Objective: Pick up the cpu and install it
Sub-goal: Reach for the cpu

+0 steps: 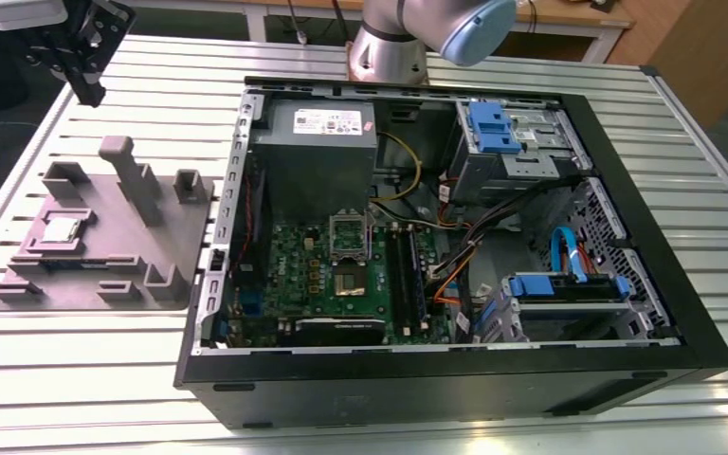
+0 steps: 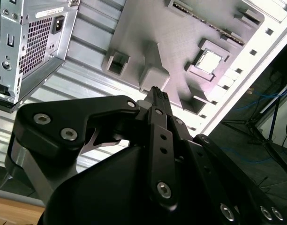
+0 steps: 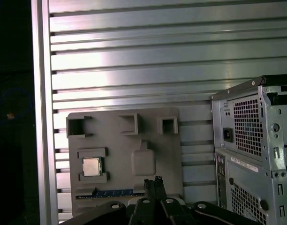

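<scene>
The cpu (image 1: 61,229) is a small silvery square lying flat in a recess of the grey plastic fixture (image 1: 111,275) on the exterior view's left. Both wrist views look down on the cpu (image 2: 208,61) (image 3: 91,166) from well above. My gripper (image 1: 90,93) hangs high in the exterior view's upper left, beyond the fixture's far edge and apart from the chip. Its black fingertips (image 3: 152,180) stand close together with nothing between them, as the second wrist view also shows (image 2: 157,92). Inside the open computer case (image 1: 667,313), the green motherboard (image 1: 295,261) has its socket (image 1: 349,277) uncovered, the metal frame raised.
The fixture (image 3: 162,154) carries several upright posts and blocks, one tall post (image 1: 130,175) near its middle. The case wall (image 1: 231,209) stands just beside the fixture. A power supply (image 1: 318,142), cables and blue drive bays (image 1: 503,128) crowd the case. The slatted metal table (image 1: 86,389) surrounds everything.
</scene>
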You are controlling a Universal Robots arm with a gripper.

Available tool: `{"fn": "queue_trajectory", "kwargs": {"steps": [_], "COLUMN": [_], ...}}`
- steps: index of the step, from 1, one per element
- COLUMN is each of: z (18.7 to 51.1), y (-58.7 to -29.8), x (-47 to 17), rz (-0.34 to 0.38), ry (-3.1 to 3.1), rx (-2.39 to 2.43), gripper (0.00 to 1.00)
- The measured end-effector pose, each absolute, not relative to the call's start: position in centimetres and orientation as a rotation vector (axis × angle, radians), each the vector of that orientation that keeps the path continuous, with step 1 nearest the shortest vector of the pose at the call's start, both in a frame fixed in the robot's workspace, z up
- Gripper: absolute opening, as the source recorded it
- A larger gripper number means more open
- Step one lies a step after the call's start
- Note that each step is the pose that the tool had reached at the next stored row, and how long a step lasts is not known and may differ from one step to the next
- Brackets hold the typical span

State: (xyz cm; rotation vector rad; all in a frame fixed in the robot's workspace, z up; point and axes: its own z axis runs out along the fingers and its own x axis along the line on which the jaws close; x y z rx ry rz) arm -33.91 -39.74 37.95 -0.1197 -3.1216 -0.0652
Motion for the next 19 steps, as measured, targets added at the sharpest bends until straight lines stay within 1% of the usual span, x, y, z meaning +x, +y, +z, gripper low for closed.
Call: {"fn": "queue_trajectory", "kwargs": {"steps": [19], "z": [37.9], "y": [-39.7], "x": [-35.2], "rz": [-0.065], "ry": [-3.122], "rx": [-0.12], "gripper": [0.1]}}
